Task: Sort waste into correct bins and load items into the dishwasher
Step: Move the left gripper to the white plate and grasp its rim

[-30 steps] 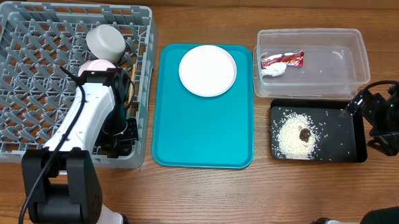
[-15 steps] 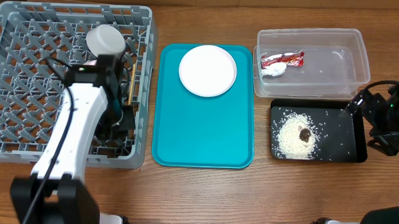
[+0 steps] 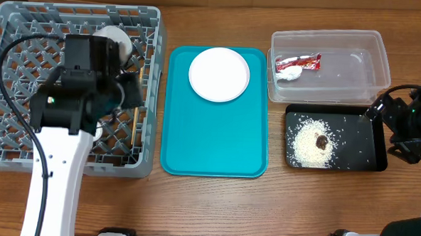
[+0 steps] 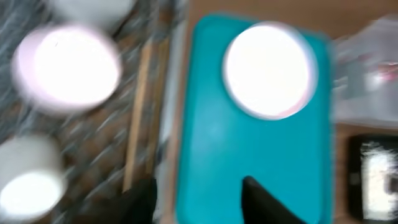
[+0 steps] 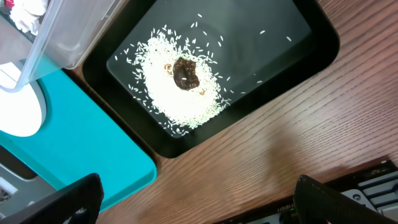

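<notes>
**One plate outside the rack, four pieces inside**

One white round plate (image 3: 219, 74), glossy and bare, at the far end of the single teal tray (image 3: 213, 139), just beside the grey rack (image 3: 29, 25). Inside the rack, seen through the blurred left wrist view: one pale pink cup (image 4: 67, 68), one small white cup (image 4: 28, 180), the edge of one pale bowl (image 4: 90, 6), and wooden chopsticks (image 4: 137, 118) smeared into a single strip along the tray-side wall.

Two bins right of the teal tray:
- Clear tub (image 3: 355, 74), with one red-and-white wrapper (image 3: 298, 62) and one crumpled tissue (image 3: 289, 74) touching it.
- Black tray (image 3: 362, 149), with one round heap of rice (image 5: 186, 102), stray grains around it, and one brown lump (image 5: 186, 73) on top.

Left gripper (image 4: 198, 186) above the rack's tray-side edge, fingers partly open, nothing between. Right gripper (image 5: 198, 186) beside the black tray, fingers likewise apart and empty.
</notes>
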You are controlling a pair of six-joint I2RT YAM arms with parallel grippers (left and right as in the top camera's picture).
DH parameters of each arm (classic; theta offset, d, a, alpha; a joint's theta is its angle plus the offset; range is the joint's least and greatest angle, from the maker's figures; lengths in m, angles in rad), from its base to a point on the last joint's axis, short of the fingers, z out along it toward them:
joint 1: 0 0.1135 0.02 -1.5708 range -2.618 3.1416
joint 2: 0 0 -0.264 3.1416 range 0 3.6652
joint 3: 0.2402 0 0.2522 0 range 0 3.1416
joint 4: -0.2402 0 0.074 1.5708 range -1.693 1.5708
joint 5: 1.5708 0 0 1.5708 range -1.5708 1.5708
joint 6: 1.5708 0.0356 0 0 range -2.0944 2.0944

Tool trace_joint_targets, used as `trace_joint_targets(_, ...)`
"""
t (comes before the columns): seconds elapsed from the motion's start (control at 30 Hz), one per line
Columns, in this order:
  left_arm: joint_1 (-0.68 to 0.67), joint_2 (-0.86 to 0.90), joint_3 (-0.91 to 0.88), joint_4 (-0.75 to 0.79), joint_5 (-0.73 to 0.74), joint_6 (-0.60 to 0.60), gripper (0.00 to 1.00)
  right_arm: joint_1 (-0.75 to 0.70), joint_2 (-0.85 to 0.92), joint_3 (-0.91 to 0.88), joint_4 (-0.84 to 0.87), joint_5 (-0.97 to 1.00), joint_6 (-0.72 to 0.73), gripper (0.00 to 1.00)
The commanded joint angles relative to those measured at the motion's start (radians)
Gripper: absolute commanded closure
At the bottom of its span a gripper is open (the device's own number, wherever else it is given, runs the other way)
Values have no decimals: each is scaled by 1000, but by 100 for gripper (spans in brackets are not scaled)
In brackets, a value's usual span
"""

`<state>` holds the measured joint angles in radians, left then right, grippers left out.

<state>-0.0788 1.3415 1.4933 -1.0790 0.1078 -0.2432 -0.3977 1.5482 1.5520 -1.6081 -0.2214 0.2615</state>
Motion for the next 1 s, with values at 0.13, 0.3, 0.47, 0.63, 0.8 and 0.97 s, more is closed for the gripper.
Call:
trace_joint_targets(0.13,-199,58,19,183,66,194,14,-1,-15,13,4,-8,-4,0)
trace_joint_targets(0.3,-278,145,19,296,70,248,2,-1,-15,13,5,-9,-4,0)
trace_joint_targets(0.47,-338,272,19,394,65,262,9,-1,-15,13,5,-9,-4,0)
trace_joint_targets(0.63,-378,423,19,451,65,309,11,-1,-15,13,5,-9,-4,0)
trace_joint_targets(0.8,-408,570,19,471,36,327,15,-1,-15,13,5,-9,-4,0)
trace_joint_targets(0.97,-426,681,19,454,12,327,18,-1,-15,13,5,-9,-4,0)
